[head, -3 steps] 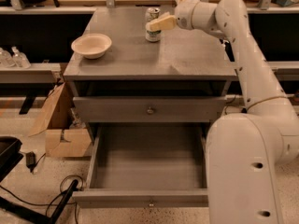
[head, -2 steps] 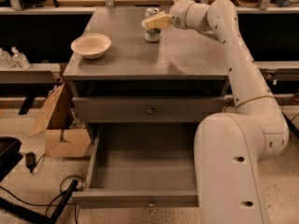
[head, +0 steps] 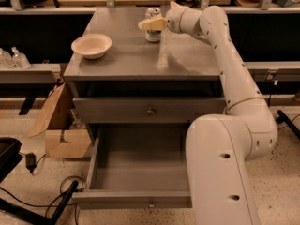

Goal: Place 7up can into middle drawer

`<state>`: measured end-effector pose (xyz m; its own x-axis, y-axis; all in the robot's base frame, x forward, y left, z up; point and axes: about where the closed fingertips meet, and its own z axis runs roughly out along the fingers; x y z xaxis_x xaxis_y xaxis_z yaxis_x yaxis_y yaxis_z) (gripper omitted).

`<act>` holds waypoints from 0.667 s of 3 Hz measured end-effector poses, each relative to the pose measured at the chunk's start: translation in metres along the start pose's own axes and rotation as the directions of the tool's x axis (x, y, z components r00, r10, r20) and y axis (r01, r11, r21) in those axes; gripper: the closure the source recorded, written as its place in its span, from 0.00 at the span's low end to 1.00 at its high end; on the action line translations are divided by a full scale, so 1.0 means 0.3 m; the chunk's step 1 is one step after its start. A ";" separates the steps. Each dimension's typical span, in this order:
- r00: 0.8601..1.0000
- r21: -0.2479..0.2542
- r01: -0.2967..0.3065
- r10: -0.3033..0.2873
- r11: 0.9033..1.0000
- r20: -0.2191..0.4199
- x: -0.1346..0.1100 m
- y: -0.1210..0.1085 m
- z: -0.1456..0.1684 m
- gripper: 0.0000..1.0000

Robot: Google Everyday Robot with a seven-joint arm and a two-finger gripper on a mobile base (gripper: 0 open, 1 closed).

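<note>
The 7up can (head: 153,35) stands upright at the back of the grey cabinet top (head: 140,62), right of centre. My gripper (head: 147,24) reaches in from the right at the can's mid height, and its cream tip crosses the front of the can. The can's silver top (head: 153,11) shows above it. The middle drawer (head: 136,165) is pulled out below the cabinet top, with nothing in it; its front with a small knob (head: 151,204) faces me. The uppermost drawer front (head: 150,110) is closed.
A cream bowl (head: 92,45) sits on the cabinet top's left side. A cardboard box (head: 63,130) leans against the cabinet's left. Clear bottles (head: 11,57) stand on a shelf at far left. My white arm (head: 225,172) covers the drawer's right part.
My gripper has moved left along the back of the cabinet top, reaching further across the can's front. The can and the bowl have not moved.
</note>
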<state>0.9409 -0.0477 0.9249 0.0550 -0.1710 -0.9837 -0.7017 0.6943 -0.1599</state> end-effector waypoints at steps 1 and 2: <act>0.998 -0.011 -0.056 0.056 0.998 0.001 0.054 0.010 0.027 0.19; 0.996 -0.028 -0.084 0.085 0.996 0.016 0.073 0.023 0.044 0.41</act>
<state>0.9465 -0.0375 0.9012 0.0069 -0.1001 -0.9950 -0.7234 0.6864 -0.0741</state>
